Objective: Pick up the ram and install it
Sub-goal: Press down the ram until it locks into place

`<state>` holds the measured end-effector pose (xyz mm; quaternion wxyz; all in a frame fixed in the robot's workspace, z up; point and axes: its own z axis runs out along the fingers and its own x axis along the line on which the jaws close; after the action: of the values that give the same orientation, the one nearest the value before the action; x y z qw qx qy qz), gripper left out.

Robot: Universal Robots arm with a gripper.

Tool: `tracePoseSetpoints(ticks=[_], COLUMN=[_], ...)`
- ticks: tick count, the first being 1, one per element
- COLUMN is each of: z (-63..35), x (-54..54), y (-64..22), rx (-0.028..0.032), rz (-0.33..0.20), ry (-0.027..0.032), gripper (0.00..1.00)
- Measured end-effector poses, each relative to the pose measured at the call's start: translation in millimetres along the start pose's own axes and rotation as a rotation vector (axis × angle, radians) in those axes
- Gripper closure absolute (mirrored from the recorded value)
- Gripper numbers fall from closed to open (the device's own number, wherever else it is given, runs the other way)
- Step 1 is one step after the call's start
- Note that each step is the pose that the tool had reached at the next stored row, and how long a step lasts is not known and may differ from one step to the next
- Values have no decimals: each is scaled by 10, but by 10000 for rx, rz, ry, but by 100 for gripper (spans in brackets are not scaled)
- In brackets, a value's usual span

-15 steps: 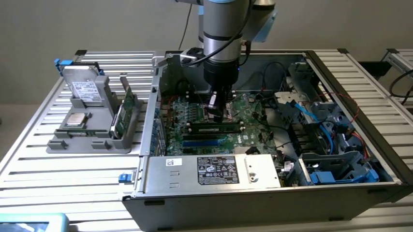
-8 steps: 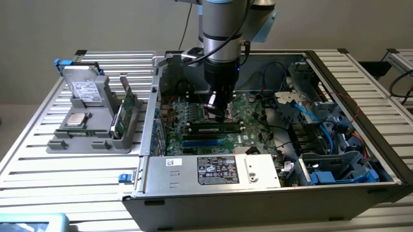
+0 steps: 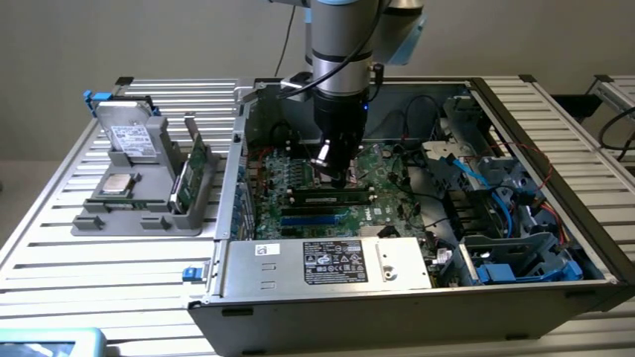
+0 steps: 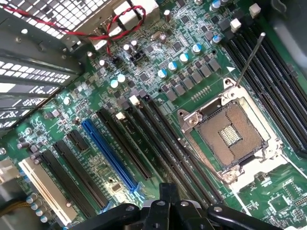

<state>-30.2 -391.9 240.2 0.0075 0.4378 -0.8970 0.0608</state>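
Inside the case: your gripper [image 3: 340,177] stands low over the motherboard [image 3: 387,167], fingers closed, gripping nothing you can see.
Ram [image 3: 334,198]: seated in a memory slot, just beside the fingertips.
Wrist view: the open CPU socket [image 4: 231,136].

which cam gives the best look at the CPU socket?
Wrist view: the CPU socket sits open and unobstructed, contact grid and raised lever visible. In the exterior view that area lies behind the end effector, so the socket can't be made out clearly.
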Motion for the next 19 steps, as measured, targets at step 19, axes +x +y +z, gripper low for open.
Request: tracePoseSetpoints(ticks=[19], z=[1], x=[0], y=[0], rx=[-203], rz=[3024], ry=[311], gripper=[89])
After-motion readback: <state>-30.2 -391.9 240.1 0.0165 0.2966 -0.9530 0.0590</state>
